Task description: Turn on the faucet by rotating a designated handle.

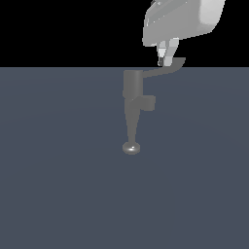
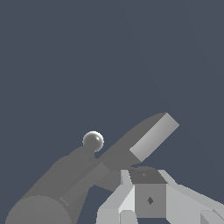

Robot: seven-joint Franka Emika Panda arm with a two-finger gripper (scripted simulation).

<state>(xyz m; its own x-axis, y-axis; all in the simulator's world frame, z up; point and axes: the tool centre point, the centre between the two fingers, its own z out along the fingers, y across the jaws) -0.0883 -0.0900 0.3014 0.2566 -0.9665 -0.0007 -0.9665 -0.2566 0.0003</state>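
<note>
The faucet [image 1: 132, 92] stands a little above the middle of the exterior view, on a flat slate-blue ground [image 1: 58, 185] that runs bare to both side edges and to the near edge; past the far edge of that ground there is only black; the handle [image 1: 168, 69] sticks out from the top of the cylindrical body toward the exterior view's right, its flared end right at that far edge; the gripper [image 1: 165, 61] hangs from above with its tips at the handle, just short of the flared end; whether they touch it I cannot tell, nor whether the fingers [image 1: 168, 54], which stand close together, are clamped on anything; the faucet is matte grey, its spout tapering toward the near side to a shiny rounded tip [image 1: 131, 148], with a small square side block [image 1: 149, 102] on the right; the wrist view shows the handle as a flat lever with a pale squared end face.
</note>
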